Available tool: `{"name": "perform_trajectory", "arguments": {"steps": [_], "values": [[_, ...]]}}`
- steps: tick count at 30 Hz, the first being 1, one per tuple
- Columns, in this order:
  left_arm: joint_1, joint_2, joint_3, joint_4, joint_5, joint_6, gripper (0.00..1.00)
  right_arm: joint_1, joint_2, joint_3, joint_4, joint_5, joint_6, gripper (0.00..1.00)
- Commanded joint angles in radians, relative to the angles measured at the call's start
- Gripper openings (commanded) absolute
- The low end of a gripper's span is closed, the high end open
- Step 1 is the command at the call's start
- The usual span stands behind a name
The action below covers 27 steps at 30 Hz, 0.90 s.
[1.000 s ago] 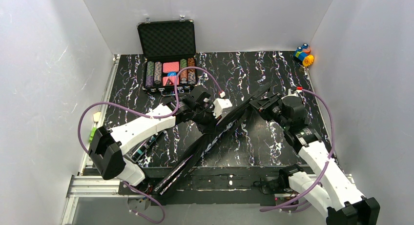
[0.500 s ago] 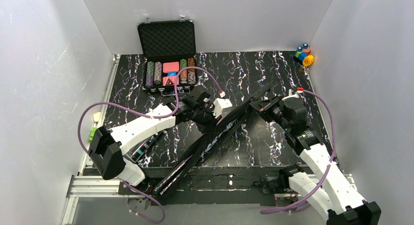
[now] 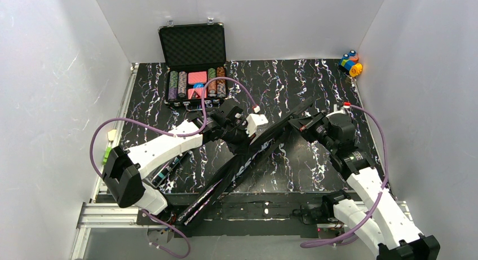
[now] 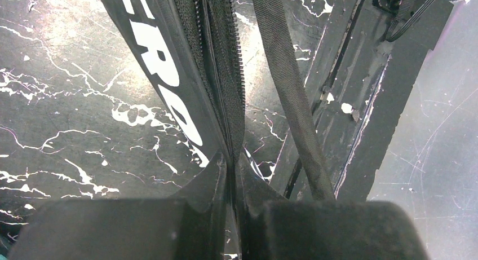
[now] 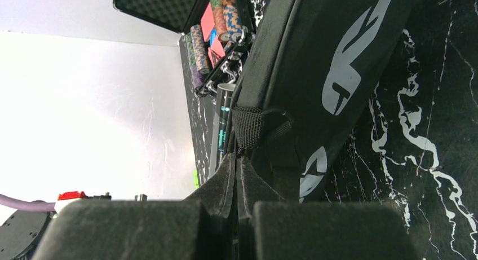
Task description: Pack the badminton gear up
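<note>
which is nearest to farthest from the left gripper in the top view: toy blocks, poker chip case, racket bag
1. racket bag: mid-table, lying diagonally; the left gripper is shut on its zipper edge.
2. poker chip case: far left of the table, lid open.
3. toy blocks: far right corner.

- This was a robotics lab test cell, not a home or a shop.
- Plain white panels (image 3: 56, 74) walled in three sides of a black marbled tabletop (image 3: 315, 85).
- A left arm (image 3: 163, 147) and a right arm (image 3: 372, 186), both white and black, were mounted by an aluminium rail (image 3: 107, 215) at the near edge.
- Purple cables (image 3: 129, 122) looped loosely along both arms.
- A case of poker chips (image 3: 193, 62) and toy blocks (image 3: 350, 63) made an unrelated mix at the far side.
</note>
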Motion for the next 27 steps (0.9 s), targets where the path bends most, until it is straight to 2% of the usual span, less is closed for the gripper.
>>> {"name": "perform_trajectory", "arguments": {"steps": [1, 15, 27], "values": [[0.008, -0.057, 0.039, 0.020, 0.018, -0.001, 0.00, 0.014, 0.014, -0.025, 0.046, -0.084, 0.002, 0.01], [0.008, -0.048, 0.041, 0.021, 0.015, 0.001, 0.00, 0.157, 0.079, 0.009, 0.101, -0.186, -0.027, 0.01], [0.008, -0.045, 0.051, 0.021, -0.002, -0.005, 0.00, 0.427, 0.195, 0.036, 0.190, -0.217, -0.053, 0.01]]}}
